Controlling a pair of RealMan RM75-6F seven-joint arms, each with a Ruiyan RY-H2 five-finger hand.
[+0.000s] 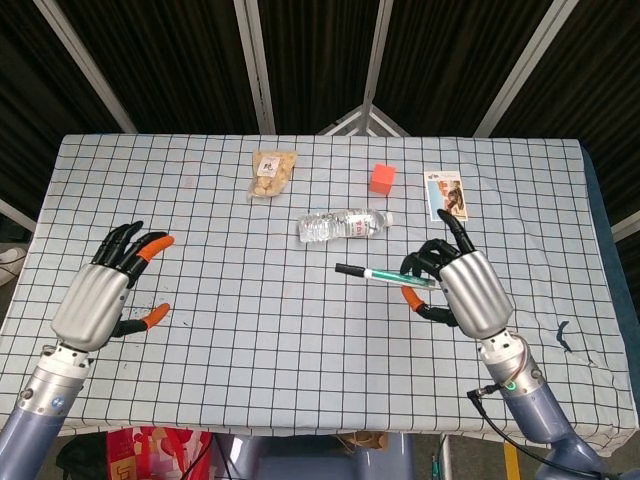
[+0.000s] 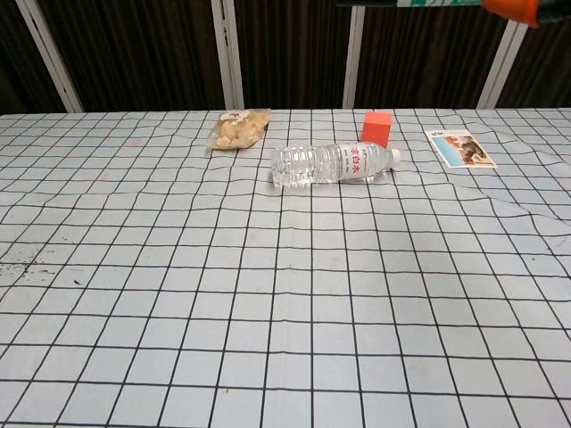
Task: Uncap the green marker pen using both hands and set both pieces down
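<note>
Both views are evenly and brightly lit from above, so the white checked tablecloth (image 1: 300, 330) shows only faint, soft shadows. Behind that tablecloth the background falls to near black between pale metal struts. The clear plastic water bottle (image 2: 332, 165) carries small glints, and focus stays sharp throughout.
</note>
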